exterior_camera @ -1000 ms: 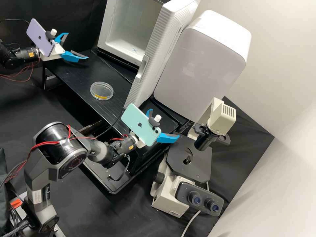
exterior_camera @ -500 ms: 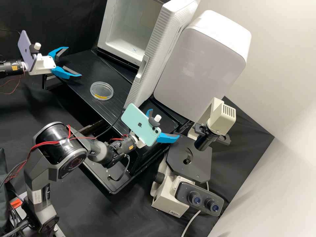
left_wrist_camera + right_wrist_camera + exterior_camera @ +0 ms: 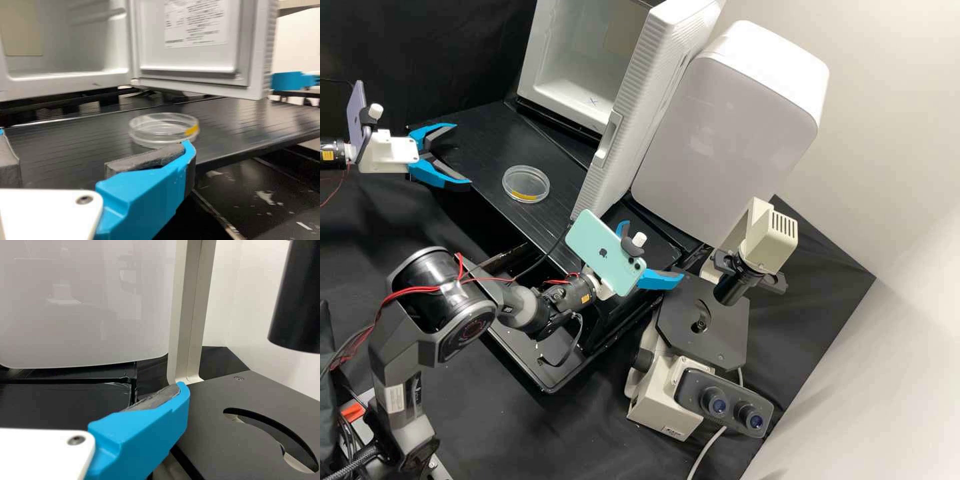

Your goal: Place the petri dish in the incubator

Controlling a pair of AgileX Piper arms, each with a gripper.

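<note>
My left gripper (image 3: 451,155) hung with its two bright blue fingers spread wide, and the clear round plastic petri dish (image 3: 526,184) lay flat on the black ribbed bench (image 3: 487,143) near my fingertips, untouched, short of the open white incubator (image 3: 587,60).
</note>
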